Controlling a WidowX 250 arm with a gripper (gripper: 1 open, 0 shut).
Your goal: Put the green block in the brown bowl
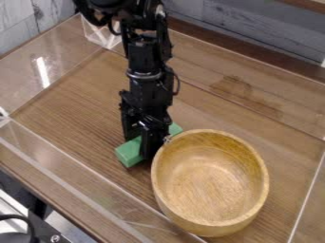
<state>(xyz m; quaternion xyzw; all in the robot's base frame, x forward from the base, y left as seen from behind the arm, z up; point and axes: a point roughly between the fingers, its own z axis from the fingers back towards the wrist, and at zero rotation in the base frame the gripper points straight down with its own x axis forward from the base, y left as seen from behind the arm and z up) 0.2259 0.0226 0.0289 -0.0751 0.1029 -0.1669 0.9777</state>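
Observation:
The green block (128,152) lies on the wooden table just left of the brown bowl (214,182), close to its rim. My gripper (146,142) stands straight down over the block, its black fingers closed on the block's middle, so only the green ends show on either side. The block rests on the table surface. The light-brown bowl is large and empty, and it sits at the front right.
Clear plastic walls (51,142) border the table's left and front edges. A grey plank wall (254,24) runs along the back. A clear plastic item (97,30) sits behind the arm at the back left.

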